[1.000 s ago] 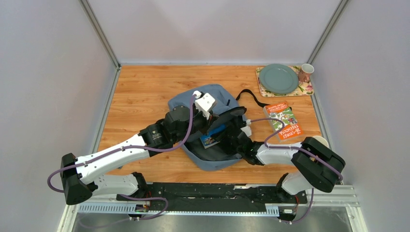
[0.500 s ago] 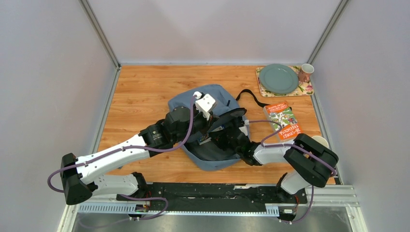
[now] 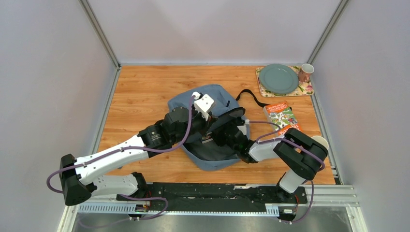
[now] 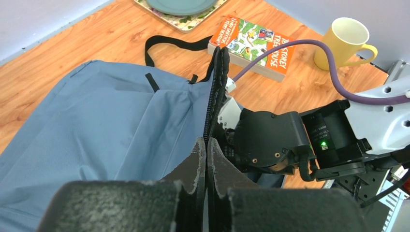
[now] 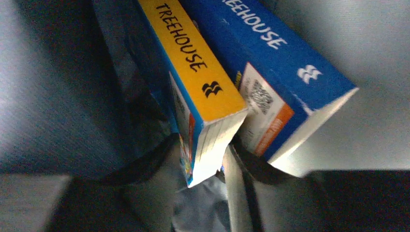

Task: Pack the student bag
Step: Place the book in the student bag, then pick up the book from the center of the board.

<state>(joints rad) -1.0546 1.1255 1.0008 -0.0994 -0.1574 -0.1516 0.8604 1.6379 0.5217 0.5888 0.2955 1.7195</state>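
**As the right arm pushes in, the books sink into the bag**

While the left gripper point(image 4: 206, 145) stays pinched together on the zip edge of the student bag point(image 4: 96, 116), holding its mouth up at the middle of the table point(image 3: 140, 92), the right arm has driven deeper. The blue cover seen at the opening a second ago is gone from the overhead view. Inside, the right gripper point(image 5: 193, 166) has its jaws apart around the end of a yellow-spined book point(image 5: 193, 63), with a blue book point(image 5: 270, 63) beside it; whether they press it I cannot tell. Two books look packed. Further right an orange book point(image 3: 283, 118) lies on the table, probably next.
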